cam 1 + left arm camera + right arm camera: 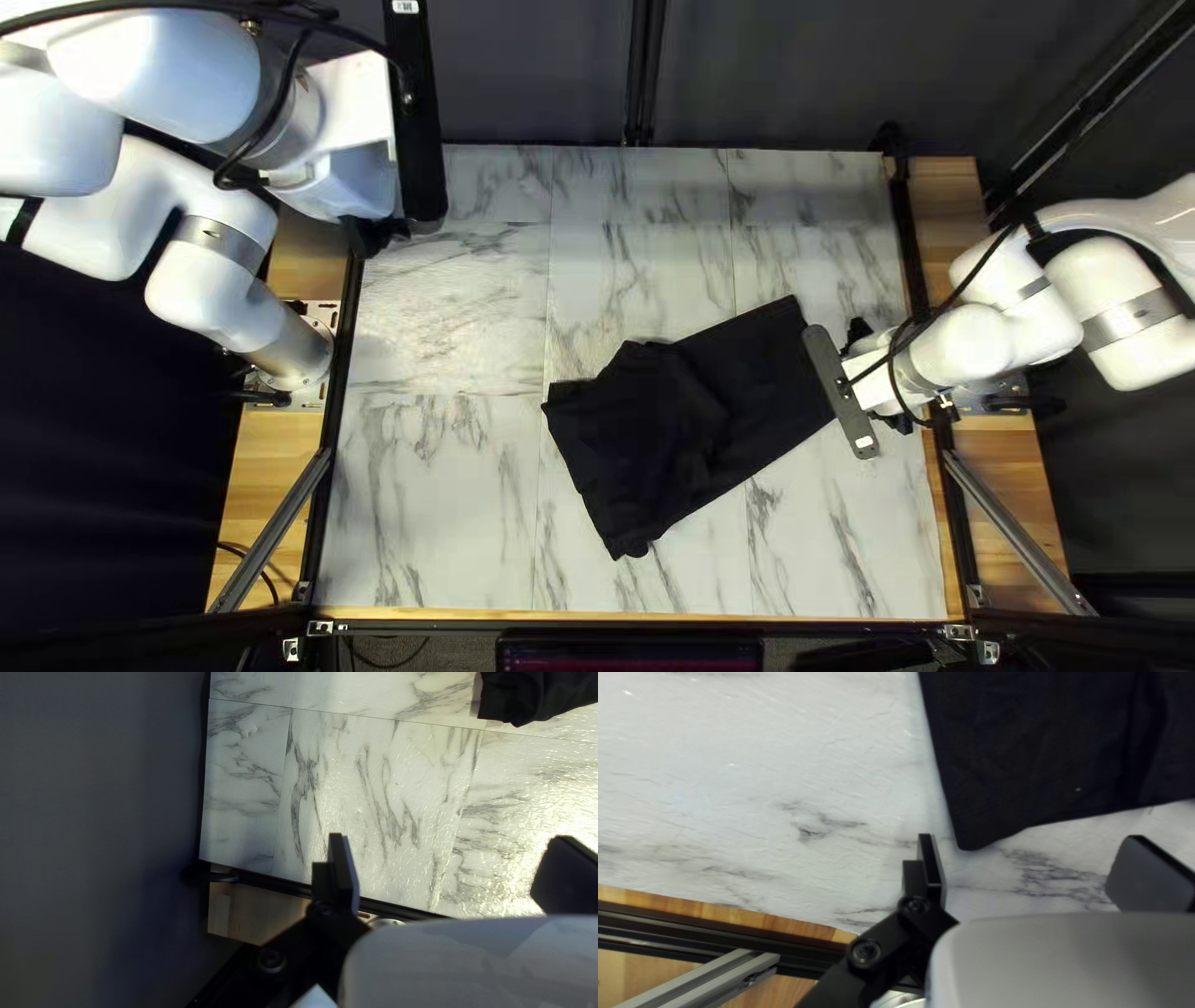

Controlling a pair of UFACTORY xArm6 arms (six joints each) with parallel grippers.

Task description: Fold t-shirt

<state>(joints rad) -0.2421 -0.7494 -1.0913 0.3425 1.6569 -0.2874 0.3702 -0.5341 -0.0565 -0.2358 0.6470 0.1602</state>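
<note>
Lying aslant on the table (pixel 436 498), the dark shirt (pixel 672 436) extends from left of the middle toward the far right. Its right portion is fairly smooth; its left portion is rumpled, with uneven edges. Dark cloth on dark cloth makes the layers hard to separate, and neither collar nor sleeves can be identified with certainty.

The right gripper (pixel 871 380) is at the shirt's right end, largely concealed from above by the bar (pixel 840 392) on its wrist; how far cloth extends beneath that bar cannot be told. In the right wrist view, its fingers (pixel 931 865) stand wide apart, released, with a rounded corner of the shirt just ahead of them; the rest of the cloth is cut off.

The left gripper (pixel 374 234) is at the table's far left, mostly hidden under its own arm. The left wrist view shows its fingers (pixel 341 868) likewise spread and holding nothing; only a fragment of the shirt shows, well ahead of them.
</note>
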